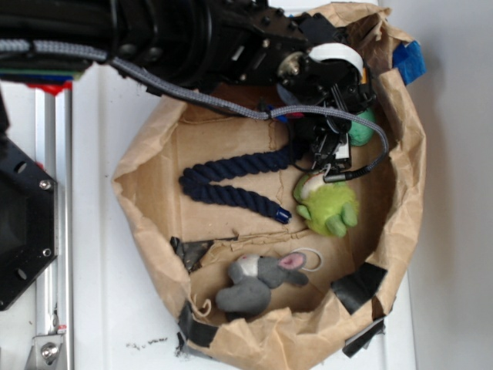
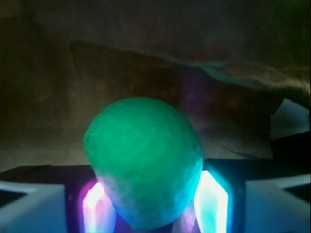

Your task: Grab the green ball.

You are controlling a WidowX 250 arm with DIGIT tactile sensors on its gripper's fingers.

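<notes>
Closing on the green ball, the pincer had its 2 lit fingers pressed against the ball's sides, so the grasp looked made. In the exterior view the ball sat at about 2 o'clock inside the brown paper bag, above the fuzzy frog plush. Next would come a straight lift, keeping the squeeze steady. No writing or brand could be read.
</notes>
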